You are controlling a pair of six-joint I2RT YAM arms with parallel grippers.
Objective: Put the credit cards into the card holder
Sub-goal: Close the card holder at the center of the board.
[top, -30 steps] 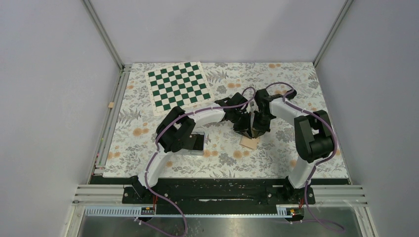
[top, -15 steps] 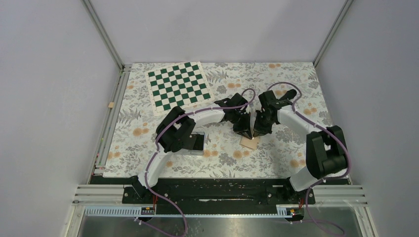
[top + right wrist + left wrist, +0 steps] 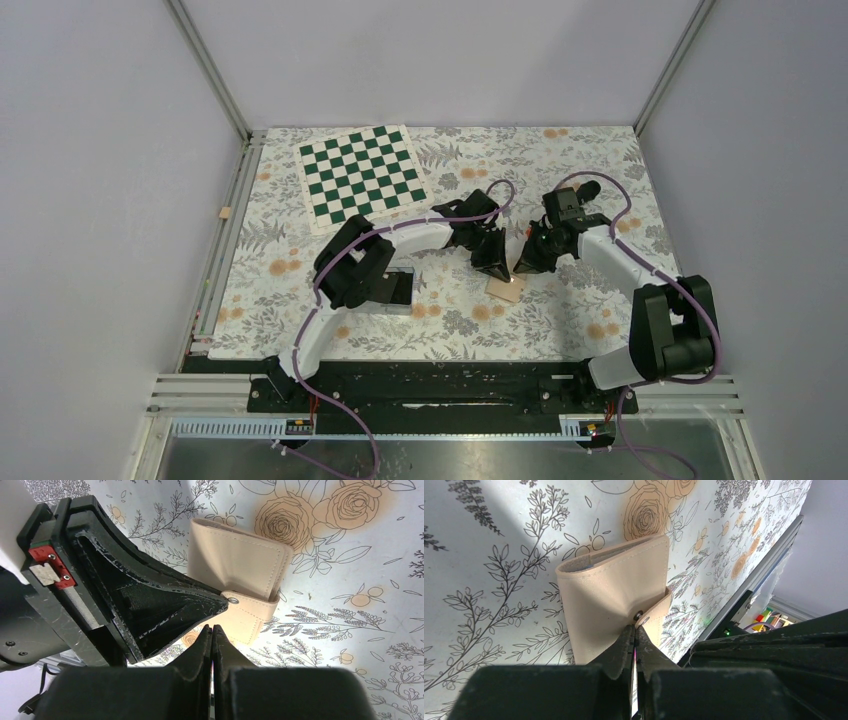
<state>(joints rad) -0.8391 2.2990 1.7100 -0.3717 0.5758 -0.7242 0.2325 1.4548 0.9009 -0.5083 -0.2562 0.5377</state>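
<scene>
While the overhead view shows only a tan sliver of the card holder [image 3: 507, 290] mid-table, my left pincer [image 3: 497, 268] at its left and my right pincer [image 3: 520, 268] at its right, the wrist views show it folded, the left pincer pressed together on its snap tab [image 3: 640, 616], the right pincer closed together just beside the tab.

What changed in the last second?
The right arm swung its elbow out to the right and toward the near edge, drawing the right gripper slightly away from the left gripper. No grasp or release visible. The left arm, card holder and chessboard stayed put.
</scene>
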